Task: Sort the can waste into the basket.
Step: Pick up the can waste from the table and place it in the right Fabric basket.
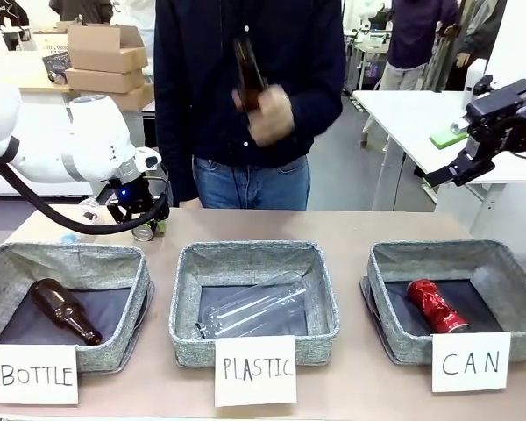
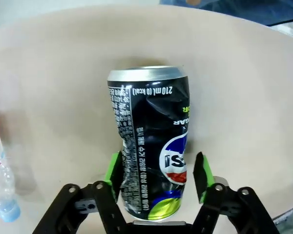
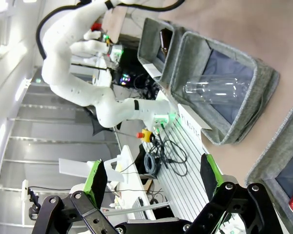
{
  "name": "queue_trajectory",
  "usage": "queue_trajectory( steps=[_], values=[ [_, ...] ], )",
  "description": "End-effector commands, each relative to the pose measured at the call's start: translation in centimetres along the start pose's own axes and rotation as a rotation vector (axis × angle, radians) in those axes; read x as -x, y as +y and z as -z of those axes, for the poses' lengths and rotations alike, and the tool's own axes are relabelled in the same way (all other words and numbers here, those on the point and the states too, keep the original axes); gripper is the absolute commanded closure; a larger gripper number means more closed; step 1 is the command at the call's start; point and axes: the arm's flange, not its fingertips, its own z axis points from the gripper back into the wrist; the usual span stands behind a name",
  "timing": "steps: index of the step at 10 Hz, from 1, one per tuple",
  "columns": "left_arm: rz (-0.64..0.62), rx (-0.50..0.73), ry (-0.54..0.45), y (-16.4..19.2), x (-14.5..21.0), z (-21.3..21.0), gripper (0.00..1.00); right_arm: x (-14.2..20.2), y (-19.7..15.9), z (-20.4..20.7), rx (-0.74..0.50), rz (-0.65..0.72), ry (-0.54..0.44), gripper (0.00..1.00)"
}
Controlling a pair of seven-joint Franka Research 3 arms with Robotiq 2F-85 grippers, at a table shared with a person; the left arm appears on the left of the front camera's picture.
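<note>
Black-blue can (image 2: pixel 149 141) sits loose between left gripper (image 2: pixel 157 173) pads (seen from wrist); right gripper (image 3: pixel 152 176) wide open.

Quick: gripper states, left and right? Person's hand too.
Left gripper: jaws astride the black-blue can; whether it grips yet cannot be told.
Right gripper: open, empty.
Person's hand: holding a brown bottle.

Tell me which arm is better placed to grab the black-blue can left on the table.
Left. The left gripper straddles the black-blue can, a green pad on each side. The right gripper hangs open, raised high at the table's right end, far from that can.
</note>
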Motion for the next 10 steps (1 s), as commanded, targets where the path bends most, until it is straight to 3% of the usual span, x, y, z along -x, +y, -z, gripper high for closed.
queue_trajectory(
  steps=[1,2,3,5,8,10],
  values=[
    [-0.017,-0.027,-0.009,-0.2,-0.5,-0.5,1.00,0.1,-0.1,0.0,0.012,-0.026,-0.004,0.00],
    [-0.020,-0.026,-0.010,-0.2,-0.5,-0.4,1.00,0.1,-0.1,0.0,0.012,-0.026,-0.004,0.00],
    [-0.018,-0.029,-0.005,-0.2,-0.4,-0.2,0.86,0.1,-0.1,0.0,0.012,-0.026,-0.004,0.00],
    [-0.030,-0.012,-0.021,-0.1,-0.3,-0.5,1.00,0.1,-0.1,0.0,0.012,-0.026,-0.004,0.00],
    [-0.066,0.011,-0.080,0.3,0.3,-2.9,1.00,0.1,-0.1,0.0,0.012,-0.026,-0.004,0.00],
    [-0.004,0.159,-0.112,0.5,2.9,-8.7,1.00,0.1,-0.1,0.0,0.012,-0.026,-0.004,0.00]
  ],
)
